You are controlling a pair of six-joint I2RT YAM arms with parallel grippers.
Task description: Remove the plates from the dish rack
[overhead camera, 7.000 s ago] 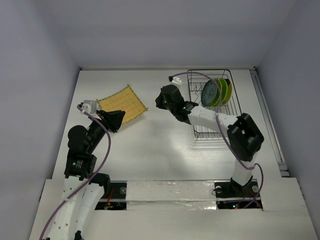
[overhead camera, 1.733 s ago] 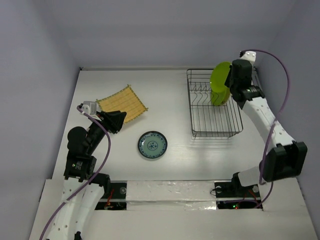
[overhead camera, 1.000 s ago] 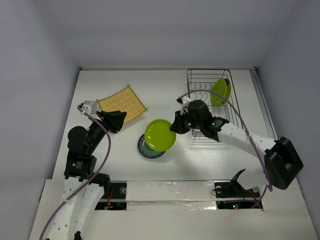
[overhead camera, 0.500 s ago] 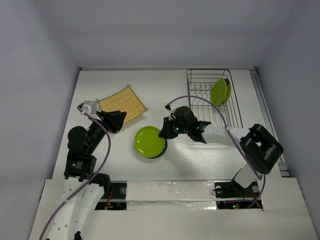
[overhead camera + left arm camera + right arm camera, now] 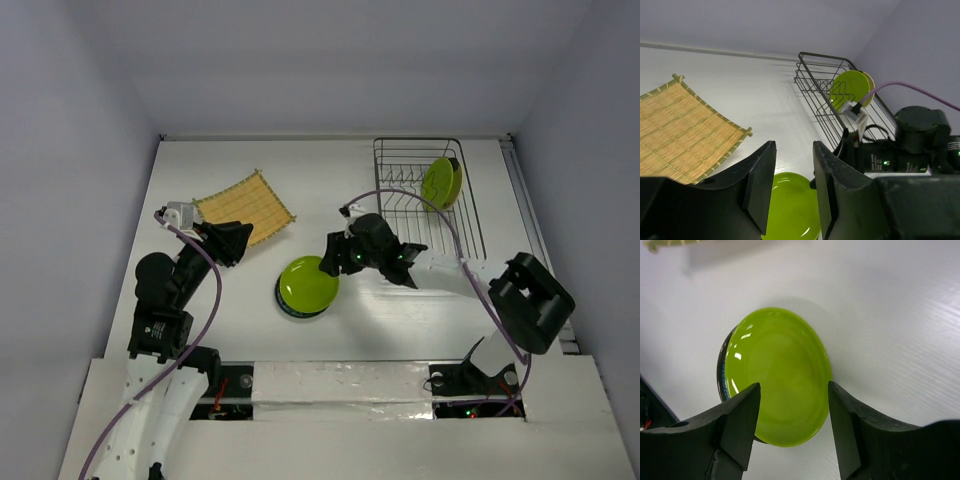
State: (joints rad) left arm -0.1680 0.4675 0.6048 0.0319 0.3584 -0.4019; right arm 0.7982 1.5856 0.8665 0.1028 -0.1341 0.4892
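A lime green plate (image 5: 308, 284) (image 5: 777, 375) lies flat on top of a teal-blue plate, of which only the dark rim (image 5: 722, 371) shows. My right gripper (image 5: 332, 262) (image 5: 794, 386) is open just right of this stack, its fingers apart over the green plate and not touching it. A second lime green plate (image 5: 441, 183) (image 5: 850, 90) stands upright in the dish rack (image 5: 380, 200) (image 5: 810, 75), with a paler rim showing behind it. My left gripper (image 5: 226, 240) (image 5: 790, 190) hovers at the left, open, nothing between its fingers.
A bamboo mat (image 5: 245, 207) (image 5: 675, 130) lies at the back left, close to the left gripper. The right arm stretches low from the front right toward the stacked plates. Walls enclose the table on three sides.
The right gripper lowered the green plate onto the teal-blue plate, then opened and let it go. The left arm has not moved.
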